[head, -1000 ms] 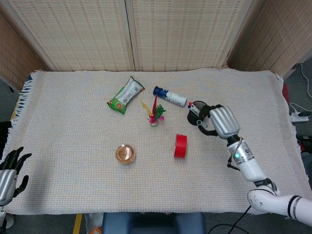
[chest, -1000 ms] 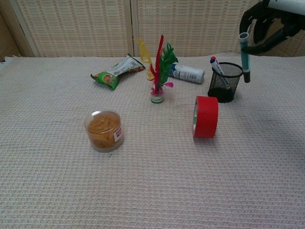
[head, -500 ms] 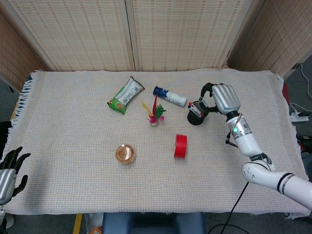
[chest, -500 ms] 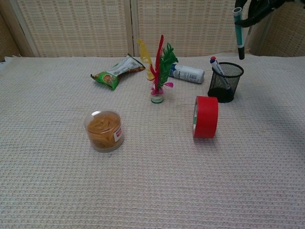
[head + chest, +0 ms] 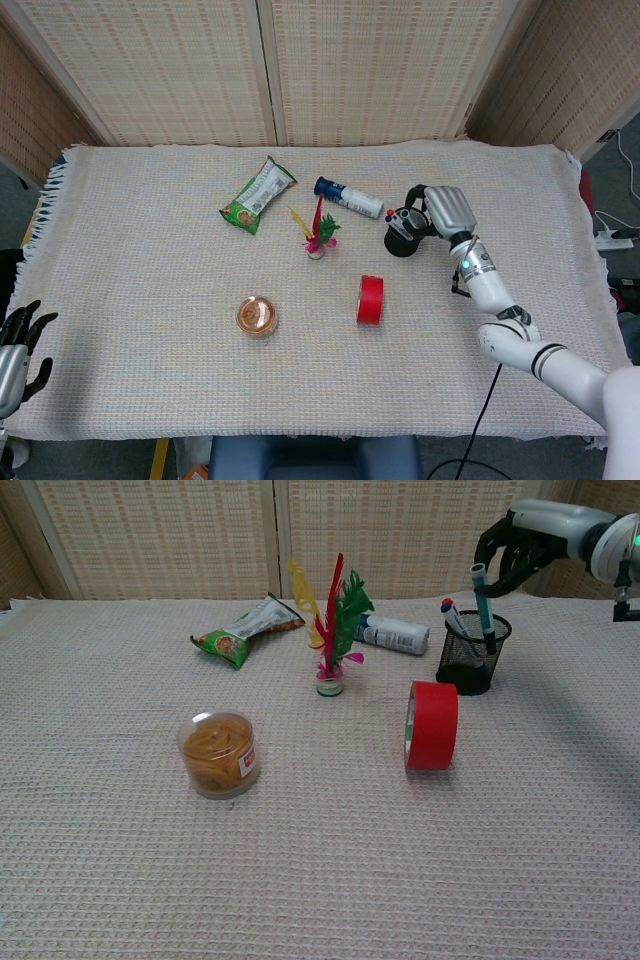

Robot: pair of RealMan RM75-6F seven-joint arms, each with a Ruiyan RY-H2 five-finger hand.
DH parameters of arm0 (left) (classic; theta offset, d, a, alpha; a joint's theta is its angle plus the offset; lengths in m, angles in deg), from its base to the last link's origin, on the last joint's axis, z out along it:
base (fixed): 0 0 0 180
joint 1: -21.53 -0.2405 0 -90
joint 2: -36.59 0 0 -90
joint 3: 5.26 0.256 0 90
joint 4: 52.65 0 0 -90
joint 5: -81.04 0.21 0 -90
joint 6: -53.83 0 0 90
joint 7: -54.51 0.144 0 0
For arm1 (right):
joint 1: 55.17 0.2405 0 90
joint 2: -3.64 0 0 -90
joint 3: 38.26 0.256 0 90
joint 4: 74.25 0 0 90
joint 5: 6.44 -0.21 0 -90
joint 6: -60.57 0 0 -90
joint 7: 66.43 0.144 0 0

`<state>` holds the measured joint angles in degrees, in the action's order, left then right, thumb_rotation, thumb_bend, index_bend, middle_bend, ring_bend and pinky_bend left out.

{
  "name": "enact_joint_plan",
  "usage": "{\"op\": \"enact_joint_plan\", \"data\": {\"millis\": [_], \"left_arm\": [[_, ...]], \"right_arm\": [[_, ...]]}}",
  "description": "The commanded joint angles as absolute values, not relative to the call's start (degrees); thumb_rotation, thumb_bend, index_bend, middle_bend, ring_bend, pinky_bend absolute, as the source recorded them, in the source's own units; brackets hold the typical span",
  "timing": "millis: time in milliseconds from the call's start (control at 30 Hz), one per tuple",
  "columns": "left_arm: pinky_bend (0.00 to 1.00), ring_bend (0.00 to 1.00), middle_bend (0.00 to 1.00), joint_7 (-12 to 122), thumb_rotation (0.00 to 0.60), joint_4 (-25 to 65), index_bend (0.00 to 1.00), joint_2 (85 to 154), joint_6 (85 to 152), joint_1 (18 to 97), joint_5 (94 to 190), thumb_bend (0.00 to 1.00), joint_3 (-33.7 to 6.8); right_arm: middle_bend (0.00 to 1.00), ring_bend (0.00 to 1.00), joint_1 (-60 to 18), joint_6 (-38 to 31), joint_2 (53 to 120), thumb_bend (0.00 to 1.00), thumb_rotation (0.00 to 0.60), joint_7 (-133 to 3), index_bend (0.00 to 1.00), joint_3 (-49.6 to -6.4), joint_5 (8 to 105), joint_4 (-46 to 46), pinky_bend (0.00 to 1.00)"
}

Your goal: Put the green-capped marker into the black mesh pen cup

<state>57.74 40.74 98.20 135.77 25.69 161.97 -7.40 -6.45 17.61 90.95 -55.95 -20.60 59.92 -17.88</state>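
The right hand (image 5: 520, 550) is pinching the marker (image 5: 483, 605), lowering its tip inside the pen cup (image 5: 472, 652); next it likely needs releasing.

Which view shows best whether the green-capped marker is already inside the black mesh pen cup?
The chest view: the green-capped marker stands upright with its lower end inside the black mesh pen cup, the right hand at its top. In the head view the right hand crowds the cup, and the marker is indistinct.
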Motion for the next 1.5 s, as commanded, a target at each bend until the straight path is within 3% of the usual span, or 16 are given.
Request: {"op": "enact_joint_plan", "data": {"millis": [33, 400, 600, 933, 1067, 1300, 1400, 1500], "left_arm": [[0.25, 0.0, 0.01, 57.8, 0.6, 40.74, 0.19, 98.22, 135.7, 25.74, 162.01, 0.42, -7.37], [0.25, 0.0, 0.01, 58.56, 0.6, 40.95, 0.19, 98.41, 135.63, 25.8, 162.26, 0.42, -7.17], [0.25, 0.0, 0.01, 58.78, 0.6, 40.97, 0.19, 98.43, 135.49, 25.86, 162.16, 0.42, -7.17], [0.25, 0.0, 0.01, 58.66, 0.6, 40.82, 0.19, 98.46, 135.11, 25.97, 161.8, 0.42, -7.2], [0.25, 0.0, 0.01, 58.59, 0.6, 40.75, 0.19, 98.51, 135.12, 26.04, 162.05, 0.42, -7.16], [0.25, 0.0, 0.01, 58.2, 0.6, 40.85, 0.19, 98.55, 135.36, 26.07, 163.14, 0.42, -6.81], [0.25, 0.0, 0.01, 57.93, 0.6, 40.87, 0.19, 98.59, 135.26, 26.18, 163.53, 0.42, -6.66], [0.25, 0.0, 0.01, 57.48, 0.6, 40.89, 0.19, 98.58, 135.18, 26.26, 163.87, 0.42, -6.56]], "right_arm": [[0.41, 0.49, -6.85, 18.01, 92.84, 0.29, 0.6, -52.92, 0.61, -22.25, 62.02, -20.54, 0.43], [0.41, 0.46, -8.46, 17.39, 93.79, 0.29, 0.6, -51.16, 0.56, -23.96, 63.62, -23.2, 0.41], [0.41, 0.39, -8.38, 16.91, 93.4, 0.29, 0.6, -51.68, 0.47, -23.51, 63.51, -22.46, 0.34], [0.27, 0.24, -8.58, 13.79, 92.81, 0.28, 0.6, -53.94, 0.34, -22.85, 64.07, -19.82, 0.18], [0.26, 0.23, -10.34, 7.1, 88.49, 0.28, 0.6, -55.82, 0.31, -23.11, 67.84, -11.48, 0.18], [0.26, 0.28, -22.78, -15.08, 72.28, 0.28, 0.6, -70.55, 0.33, -25.77, 75.62, 15.0, 0.21], [0.26, 0.32, -29.18, -23.02, 69.22, 0.28, 0.6, -75.92, 0.39, -28.76, 78.09, 19.19, 0.25], [0.26, 0.33, -34.27, -26.64, 69.09, 0.28, 0.6, -75.95, 0.42, -32.27, 78.8, 18.14, 0.26]]}}
